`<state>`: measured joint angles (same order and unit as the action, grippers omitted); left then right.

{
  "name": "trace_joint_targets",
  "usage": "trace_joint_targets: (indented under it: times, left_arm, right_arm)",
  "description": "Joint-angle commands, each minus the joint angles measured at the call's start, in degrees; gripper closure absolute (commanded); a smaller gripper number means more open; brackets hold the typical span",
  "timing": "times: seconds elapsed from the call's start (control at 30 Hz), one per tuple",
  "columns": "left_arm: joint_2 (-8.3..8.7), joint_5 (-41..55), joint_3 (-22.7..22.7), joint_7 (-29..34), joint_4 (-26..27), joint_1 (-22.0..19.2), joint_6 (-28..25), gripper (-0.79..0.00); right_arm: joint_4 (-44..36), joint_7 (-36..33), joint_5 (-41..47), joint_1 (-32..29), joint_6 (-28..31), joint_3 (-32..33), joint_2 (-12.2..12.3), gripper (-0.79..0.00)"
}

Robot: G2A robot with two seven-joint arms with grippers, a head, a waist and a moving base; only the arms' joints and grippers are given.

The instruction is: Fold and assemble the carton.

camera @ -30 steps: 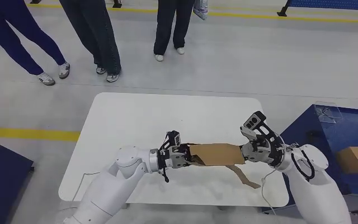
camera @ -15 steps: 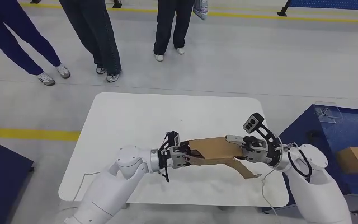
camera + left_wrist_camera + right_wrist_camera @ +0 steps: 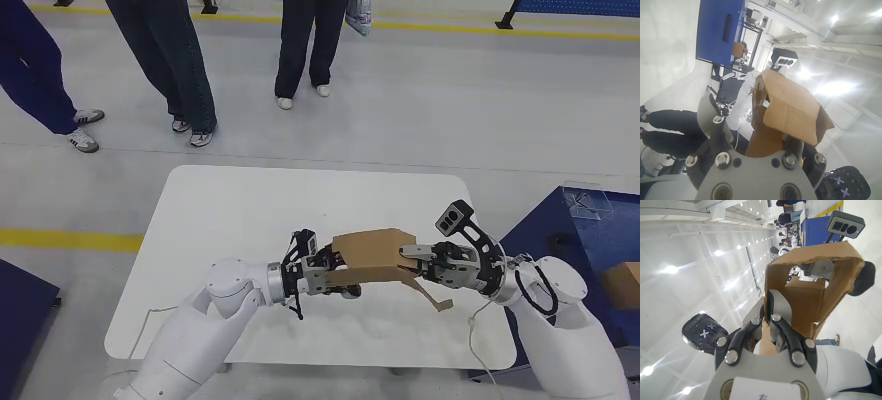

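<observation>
The brown carton (image 3: 372,255) hangs above the white table (image 3: 230,230), pushed open into a rough tube, between both grippers. My right gripper (image 3: 412,262) is shut on one wall of the carton (image 3: 806,298), with the torn edge pinched between its fingers (image 3: 772,302). My left gripper (image 3: 335,278) is at the opposite end and stands open. One of its fingers (image 3: 709,111) is clear of the cardboard; the other sits under a folded panel of the carton (image 3: 791,108). A loose flap (image 3: 432,295) dangles below the right end.
The carton sits over the table's near right part; the far and left parts are bare. A blue cart (image 3: 585,240) with a small cardboard box (image 3: 624,282) stands right of the table. People's legs (image 3: 180,60) stand beyond the far edge.
The carton was a flat strip between the grippers; it has bulged up into an open tube. Both my grippers stayed nearly in place.
</observation>
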<state>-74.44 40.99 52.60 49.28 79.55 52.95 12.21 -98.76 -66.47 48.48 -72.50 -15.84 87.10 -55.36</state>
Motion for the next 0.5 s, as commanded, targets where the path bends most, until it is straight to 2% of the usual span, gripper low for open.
trace_joint_targets:
  times: [0.0, 0.47]
  left_arm:
    - [0.0, 0.0, 0.0, 0.0, 0.0, 0.0, 0.0, -0.785]
    - [0.0, 0.0, 0.0, 0.0, 0.0, 0.0, 0.0, -0.785]
  right_arm:
    - [0.0, 0.0, 0.0, 0.0, 0.0, 0.0, 0.0, 0.0]
    - [0.8, 0.0, -0.7, 0.0, 0.7, 0.1, 0.1, 0.0]
